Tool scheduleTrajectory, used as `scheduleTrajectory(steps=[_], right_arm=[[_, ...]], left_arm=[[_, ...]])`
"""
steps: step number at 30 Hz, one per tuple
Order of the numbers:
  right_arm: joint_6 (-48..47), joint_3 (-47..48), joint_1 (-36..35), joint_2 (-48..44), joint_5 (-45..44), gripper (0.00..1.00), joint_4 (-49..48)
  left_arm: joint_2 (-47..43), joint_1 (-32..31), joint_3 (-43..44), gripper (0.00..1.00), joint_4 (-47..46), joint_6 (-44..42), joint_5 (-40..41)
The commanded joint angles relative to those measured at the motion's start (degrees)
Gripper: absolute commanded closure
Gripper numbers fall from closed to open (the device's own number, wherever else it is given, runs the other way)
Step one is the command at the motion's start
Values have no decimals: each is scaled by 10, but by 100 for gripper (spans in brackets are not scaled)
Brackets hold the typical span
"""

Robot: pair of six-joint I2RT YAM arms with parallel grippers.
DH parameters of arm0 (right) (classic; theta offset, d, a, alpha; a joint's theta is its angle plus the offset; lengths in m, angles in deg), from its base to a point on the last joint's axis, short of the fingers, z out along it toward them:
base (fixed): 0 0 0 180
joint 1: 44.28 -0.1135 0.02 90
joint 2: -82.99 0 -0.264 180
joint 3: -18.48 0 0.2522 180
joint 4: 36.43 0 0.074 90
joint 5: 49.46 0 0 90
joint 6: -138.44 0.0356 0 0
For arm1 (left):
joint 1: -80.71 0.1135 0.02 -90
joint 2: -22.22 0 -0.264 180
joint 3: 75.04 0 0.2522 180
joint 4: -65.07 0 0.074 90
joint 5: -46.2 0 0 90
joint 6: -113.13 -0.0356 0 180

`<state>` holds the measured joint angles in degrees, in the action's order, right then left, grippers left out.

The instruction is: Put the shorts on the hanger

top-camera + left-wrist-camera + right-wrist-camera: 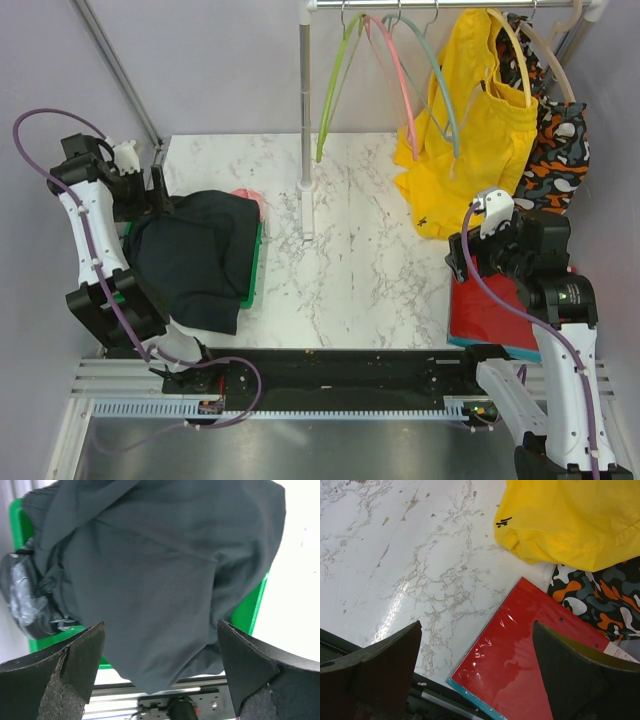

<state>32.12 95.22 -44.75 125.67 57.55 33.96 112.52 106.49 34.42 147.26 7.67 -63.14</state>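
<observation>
shorts (pixel 150 575) heaped on green tray (pixel 250 611), just ahead of left tool (pixel 161 647), jaws spread

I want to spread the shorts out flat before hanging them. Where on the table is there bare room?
Bare marble runs between the green tray and the red sheet, on the near side of the rack pole. The left is crowded by the black shorts; the right rear by the hanging yellow shorts.

On the white marble worktop (pixel 350 270) a green plastic tray (pixel 256 268) lies left, a red plastic sheet (pixel 485 312) right; bright yellow shorts (pixel 470 130) and an orange-black camouflage garment (pixel 557 150) hang from the metal rail (pixel 450 4)
</observation>
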Motion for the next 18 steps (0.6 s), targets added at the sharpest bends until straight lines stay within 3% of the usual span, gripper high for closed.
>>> scheduleTrajectory(steps=[1,6,10,18], right_arm=[[-9,2,2,12,16,2,-3],[-8,0,2,26,28,2,-5],[-9,7,3,42,42,2,1],[-9,12,2,55,62,2,2]], left_arm=[[-37,11,-6,0,-26,-66,-18],[-29,11,-3,0,-40,-62,-26],[42,11,12,0,-46,-60,-17],[117,11,47,0,-110,-53,57]])
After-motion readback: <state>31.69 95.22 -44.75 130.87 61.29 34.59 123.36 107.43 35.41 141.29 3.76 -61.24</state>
